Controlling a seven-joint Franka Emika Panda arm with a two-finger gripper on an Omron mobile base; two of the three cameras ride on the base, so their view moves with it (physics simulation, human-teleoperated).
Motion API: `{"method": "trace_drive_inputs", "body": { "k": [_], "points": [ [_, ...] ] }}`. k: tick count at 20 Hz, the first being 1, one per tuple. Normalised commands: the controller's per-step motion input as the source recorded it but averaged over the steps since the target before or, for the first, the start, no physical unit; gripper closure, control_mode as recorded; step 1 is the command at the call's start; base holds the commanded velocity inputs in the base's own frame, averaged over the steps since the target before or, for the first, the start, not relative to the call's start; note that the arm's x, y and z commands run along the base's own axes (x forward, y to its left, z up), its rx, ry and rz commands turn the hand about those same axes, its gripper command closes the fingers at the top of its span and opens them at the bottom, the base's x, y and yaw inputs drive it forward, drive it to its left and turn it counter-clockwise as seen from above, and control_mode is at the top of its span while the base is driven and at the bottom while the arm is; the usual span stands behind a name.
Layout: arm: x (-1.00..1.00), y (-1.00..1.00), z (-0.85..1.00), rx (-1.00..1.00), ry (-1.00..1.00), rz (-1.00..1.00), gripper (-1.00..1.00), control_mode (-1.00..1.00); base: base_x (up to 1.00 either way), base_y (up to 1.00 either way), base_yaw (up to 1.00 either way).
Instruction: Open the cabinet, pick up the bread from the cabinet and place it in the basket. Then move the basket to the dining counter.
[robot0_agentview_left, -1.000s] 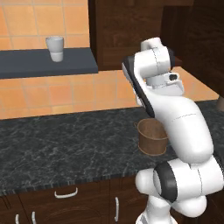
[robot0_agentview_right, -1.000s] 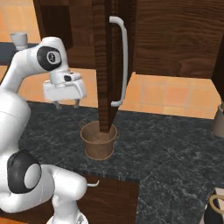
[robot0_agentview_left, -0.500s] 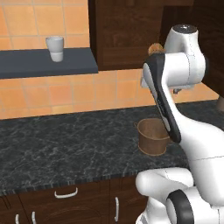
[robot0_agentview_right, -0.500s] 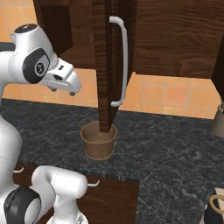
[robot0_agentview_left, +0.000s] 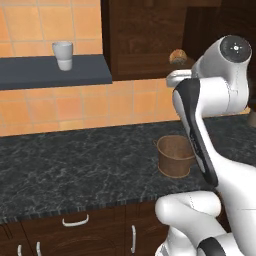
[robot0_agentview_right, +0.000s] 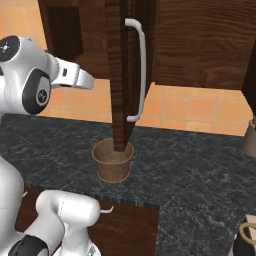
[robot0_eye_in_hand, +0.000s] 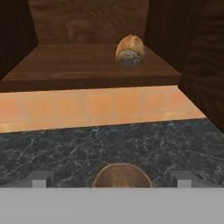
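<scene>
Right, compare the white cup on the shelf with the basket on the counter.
The white cup is small, pale and smooth. The basket is brown, wider, with a thick rim and side handles. The cup stands high on the dark wall shelf; the basket sits low on the black granite counter. Both stand upright, mouths open upward.

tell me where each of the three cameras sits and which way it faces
Left base view: behind the arm's left, looking forward and down at the basket and cup; the white arm fills its right.
Right base view: behind the arm's right, facing the open cabinet door; the arm is at its left.
Hand view: on the hand, facing the bread; open claw at bottom.
All share the basket.
</scene>
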Motion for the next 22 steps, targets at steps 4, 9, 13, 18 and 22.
{"method": "trace_drive_inputs", "body": {
  "k": [4,9,13,18,22],
  "points": [
    [0.55,-0.04,0.53,-0.16,-0.18,-0.08,-1.0,-1.0,0.0,0.0,0.0],
    [0.81,-0.36,0.0,0.18,0.0,-0.02,-1.0,-1.0,0.0,0.0,0.0],
    [0.74,-0.41,0.08,0.24,0.0,-0.08,-1.0,-1.0,0.0,0.0,0.0],
    [0.51,-0.12,0.44,0.04,0.17,-0.08,-1.0,-1.0,0.0,0.0,0.0],
    [0.53,0.0,0.13,0.0,0.18,-0.03,-1.0,-1.0,0.0,0.0,0.0]
  ]
}}
